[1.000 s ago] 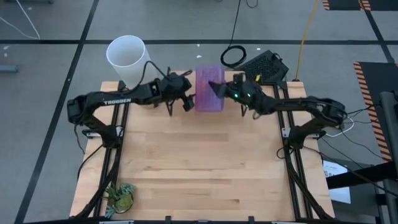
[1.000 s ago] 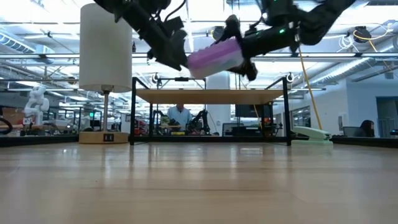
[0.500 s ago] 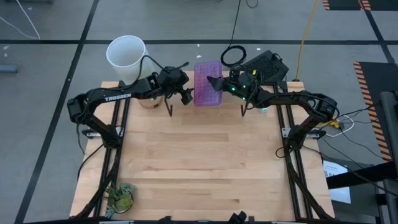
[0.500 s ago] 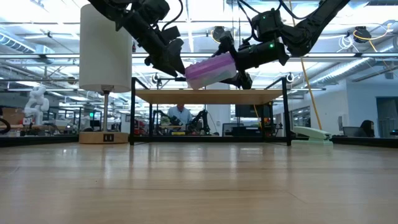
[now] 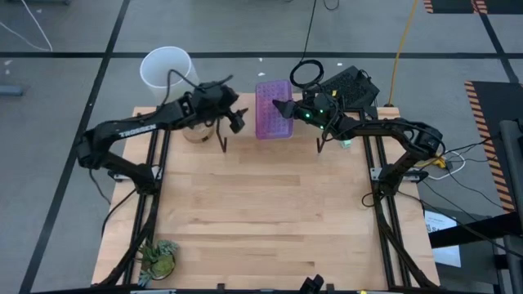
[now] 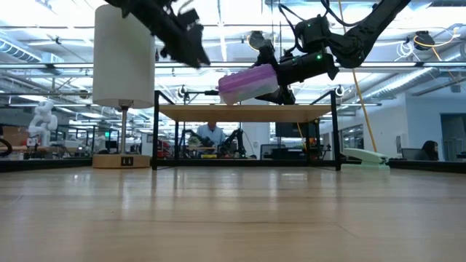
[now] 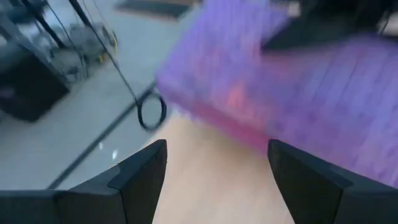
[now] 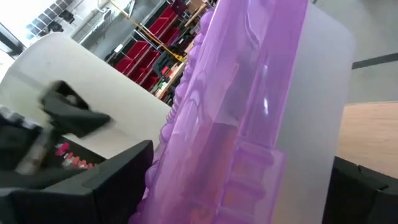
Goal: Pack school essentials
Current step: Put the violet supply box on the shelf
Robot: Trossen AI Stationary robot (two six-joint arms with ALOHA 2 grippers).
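A translucent purple case (image 5: 273,109), likely the stationery set, hangs in the air over the table's far edge, tilted in the low view with nothing beneath it; the right gripper (image 5: 283,107) pinches its right end, both fingers pressed on the plastic, as the right wrist view shows from close up; the left gripper (image 5: 234,115) sits just beside the case's left end, apart from it, its fingers spread and holding nothing; a lamp with a white shade (image 5: 166,69) stands just behind the left arm, on the table near its far-left corner; judging from this, the packing seems largely done or at a hand-over stage, since no loose crayons, scissors, pen or pad lie anywhere on the table (image 5: 261,220), though whether they are inside the case cannot be told; what is left appears to be setting the case down or away; the wood in front of both arms offers wide room; a green toy (image 5: 158,258) rests at the near-left corner, well apart; cables and a dark mesh object (image 5: 343,85) crowd the floor behind the far edge.
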